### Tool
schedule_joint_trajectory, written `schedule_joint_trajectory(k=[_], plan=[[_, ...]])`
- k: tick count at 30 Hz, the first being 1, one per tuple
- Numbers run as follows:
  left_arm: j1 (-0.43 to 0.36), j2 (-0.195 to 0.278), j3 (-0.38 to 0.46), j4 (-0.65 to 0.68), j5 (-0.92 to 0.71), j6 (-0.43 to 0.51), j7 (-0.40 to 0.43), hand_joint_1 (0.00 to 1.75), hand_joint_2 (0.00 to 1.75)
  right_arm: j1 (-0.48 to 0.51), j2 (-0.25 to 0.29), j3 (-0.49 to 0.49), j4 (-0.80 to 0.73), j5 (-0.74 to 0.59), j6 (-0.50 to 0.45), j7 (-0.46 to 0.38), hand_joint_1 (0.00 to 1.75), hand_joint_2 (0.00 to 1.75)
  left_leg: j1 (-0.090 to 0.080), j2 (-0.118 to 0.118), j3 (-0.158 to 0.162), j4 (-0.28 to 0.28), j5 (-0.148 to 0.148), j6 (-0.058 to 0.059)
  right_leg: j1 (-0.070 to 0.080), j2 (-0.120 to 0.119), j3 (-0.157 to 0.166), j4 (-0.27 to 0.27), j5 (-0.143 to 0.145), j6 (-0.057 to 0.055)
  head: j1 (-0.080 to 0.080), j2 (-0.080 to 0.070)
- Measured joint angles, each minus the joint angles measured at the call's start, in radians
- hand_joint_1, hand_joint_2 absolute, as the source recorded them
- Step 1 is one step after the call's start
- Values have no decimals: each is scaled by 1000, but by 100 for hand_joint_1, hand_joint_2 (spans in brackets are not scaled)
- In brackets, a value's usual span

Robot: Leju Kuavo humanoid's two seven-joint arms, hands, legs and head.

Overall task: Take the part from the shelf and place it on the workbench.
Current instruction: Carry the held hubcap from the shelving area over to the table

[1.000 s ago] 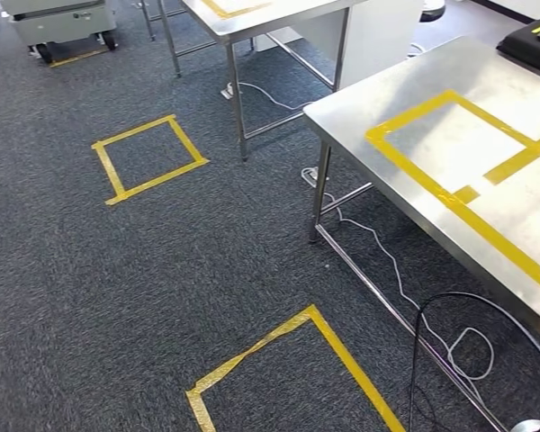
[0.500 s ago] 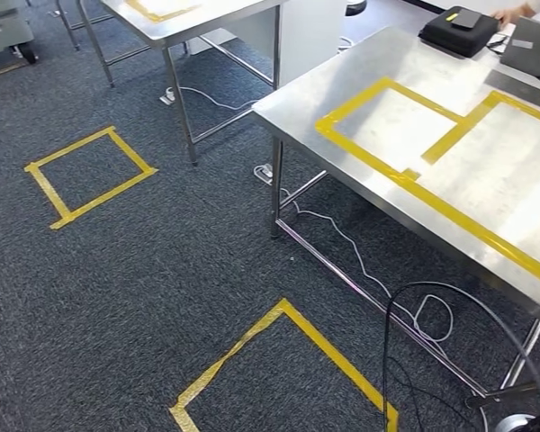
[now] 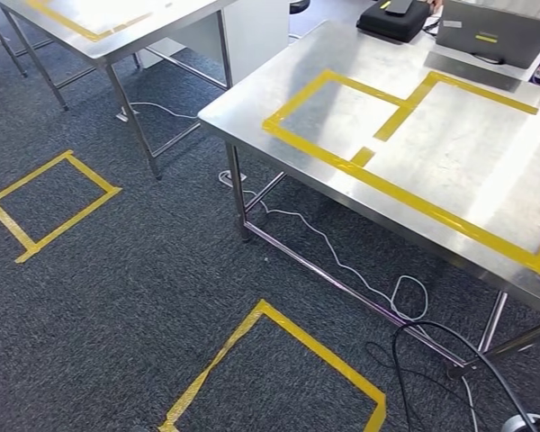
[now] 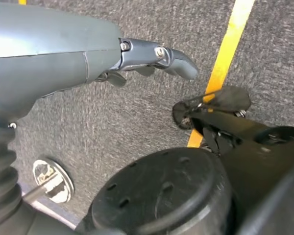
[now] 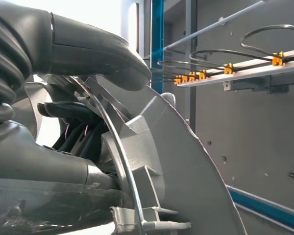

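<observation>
Two taped floor squares (image 3: 49, 205) and the workbench (image 3: 254, 99) sit further left than a second ago — camera turned right. Right hand (image 5: 83, 122) grips the grey part (image 5: 175, 161); left hand (image 4: 101, 58) hangs empty, fingers apart it seems. Open carpet (image 3: 152, 270) fronts the workbench's near edge. Legible writing: "pepsi" on the can.

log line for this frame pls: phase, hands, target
phase: carrying, facing workbench | right hand: grips grey part | left hand: holds nothing, hangs over carpet | target: taped yellow outline, nothing placed

Cables (image 3: 363, 279) under workbench (image 3: 254, 112)
</observation>
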Motion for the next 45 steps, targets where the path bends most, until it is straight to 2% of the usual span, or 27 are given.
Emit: schedule_joint_trajectory(k=[1, 3, 4, 7, 8, 10, 14, 18, 20, 22, 25, 26, 27, 28, 30, 31, 32, 33, 35, 37, 39, 40, 41, 42, 43, 44, 45], plan=[[-1, 0, 0, 0, 0, 0, 0, 0, 175, 0, 0, 0, -2, 0, 0, 0, 175, 175, 3, -1, 31, -66, 27, -1, 1, 5, -1, 4, -2, 5, -1, 0], [-3, -1, 0, 0, -1, 0, 0, 0, 175, -1, 0, -2, -5, -2, 0, 1, 175, 175, 7, -6, 65, -144, 47, 4, 5, 11, -7, 11, -5, 15, 0, 0], [-4, -2, 0, 0, -2, 0, 0, 0, 175, 0, 0, -2, -6, -5, 0, 1, 175, 175, 8, -7, 68, -157, 46, 8, 7, 13, -12, 13, -7, 12, 1, 0], [-4, -3, 0, 0, -9, 0, 3, 0, 175, 1, 0, -7, -6, -19, 0, 1, 175, 175, 6, -8, 68, -157, 47, 15, 7, 14, -14, 8, -8, -10, 5, 0], [-4, -2, 0, 0, -13, 0, 5, 0, 175, 1, 0, -8, -6, -21, 0, 1, 175, 175, 5, -8, 68, -156, 47, 18, 7, 13, -12, 5, -7, -11, 5, 0], [-4, -1, 0, 0, -21, 1, 8, 0, 175, 1, 0, -11, -6, -28, 0, 1, 175, 175, 2, -8, 68, -156, 46, 26, 5, 12, -6, -3, -2, -1, 5, 0], [-4, -1, 0, 0, -33, -11, -15, 0, 175, 3, 0, -16, -6, -38, 0, 1, 175, 175, -6, -8, 67, -154, 46, 36, -4, 12, 1, -10, 8, 34, 4, 0], [-4, 0, 0, 0, -34, -18, -37, 0, 175, 8, 0, -17, -6, -38, 0, 0, 175, 175, -13, -8, 66, -153, 45, 46, -12, 13, 2, -13, 10, 52, 4, 0], [-4, -1, 0, 0, -33, -20, -42, 0, 175, 10, 0, -18, -7, -39, 0, 0, 175, 175, -10, -4, 70, -161, 50, 54, -13, 15, -3, -10, 8, 58, 4, 0], [-4, -2, 0, 0, -29, -23, -49, 0, 175, 12, 0, -19, -8, -39, 0, 0, 175, 175, -5, 4, 74, -172, 57, 61, -12, 10, -29, 43, -26, 61, 8, 0], [-3, -3, 0, 0, -21, -22, -52, 0, 175, 18, 0, -23, -9, -38, -2, 0, 175, 175, -4, 23, 76, -175, 57, 64, -12, 2, -114, 224, -111, 61, 11, 0], [-2, -3, 0, 0, -18, -20, -50, 0, 175, 21, 0, -25, -9, -38, -2, 0, 175, 175, -4, 30, 76, -175, 56, 63, -13, 0, -131, 258, -119, 62, 11, 0], [-2, -3, 0, 0, -16, -18, -47, 0, 175, 23, 0, -26, -9, -38, -2, 0, 175, 175, -3, 38, 76, -175, 55, 60, -15, -2, -131, 257, -108, 63, 11, 0], [-2, -3, 0, 0, -14, -16, -43, 0, 175, 24, 0, -28, -9, -38, -2, 0, 175, 175, -2, 46, 78, -174, 54, 56, -17, -8, -111, 219, -83, 65, 11, 0], [-1, -1, 1, 0, -12, -11, -33, 0, 175, 24, 0, -33, -9, -37, -2, 0, 175, 175, -1, 61, 83, -171, 48, 41, -18, -43, -43, 92, -27, 69, 11, 0], [-1, 1, 2, 0, -12, -10, -29, 0, 175, 24, 0, -35, -9, -37, -2, -1, 175, 175, -2, 68, 85, -169, 44, 33, -18, -58, -18, 45, -13, 66, 11, 0], [-1, 3, 4, -1, -11, -9, -26, 0, 175, 24, 0, -37, -9, -36, -2, -1, 175, 175, -3, 74, 88, -168, 41, 25, -17, -66, -5, 20, -8, 60, 9, 0], [-1, 5, 5, -1, -11, -8, -22, 0, 175, 24, 0, -39, -9, -36, -2, -1, 175, 175, -5, 82, 91, -168, 40, 18, -14, -63, -4, 16, -11, 51, 8, 0], [-4, 5, 8, -1, -12, -8, -17, 0, 175, 25, 0, -42, -10, -35, -2, -1, 175, 175, 0, 95, 97, -171, 37, 6, -11, -38, -8, 16, -9, 32, 5, 0], [-8, 4, 8, -1, -12, -8, -15, 0, 175, 25, 0, -43, -11, -35, -2, -2, 175, 175, 5, 68, 84, -137, 8, -4, -12, -16, -10, 14, -5, 17, 5, 0], [-8, 4, 8, -1, -12, -8, -15, 0, 175, 24, 0, -43, -12, -35, -2, -2, 175, 175, 5, 23, 29, -21, -56, -5, -11, 6, -12, 14, -3, 6, 4, 0], [-6, 4, 9, -1, -12, -8, -15, 0, 175, 24, 0, -43, -11, -35, -2, -2, 175, 175, 4, 10, -6, 48, -84, -4, -10, 18, -13, 14, -2, 3, 3, 0], [-4, 5, 9, -1, -12, -8, -15, 0, 175, 24, 0, -43, -11, -35, -2, -1, 175, 175, 3, 4, -34, 98, -96, -1, -8, 32, -14, 14, -1, 2, 3, 0], [-3, 5, 10, -1, -12, -8, -15, 0, 175, 25, 0, -43, -11, -35, -2, -1, 175, 175, 2, 0, -47, 114, -88, 2, -6, 47, -14, 14, -1, 1, 3, 0], [-3, 5, 10, -1, -12, -8, -15, 0, 175, 25, 0, -43, -11, -35, -2, -1, 175, 175, 1, -5, -42, 94, -63, 7, -5, 62, -14, 14, -1, 1, 3, 0], [-3, 5, 12, -1, -12, -8, -15, 0, 175, 25, 0, -43, -11, -35, -2, -1, 175, 175, 0, -14, -20, 42, -26, 13, -4, 77, -14, 14, 0, 2, 3, 0], [-4, 5, 13, -1, -12, -8, -15, 0, 175, 25, 0, -43, -11, -35, -2, -1, 175, 175, 0, -37, 10, -23, 8, 18, -4, 90, -14, 14, 1, 4, 3, 0]])
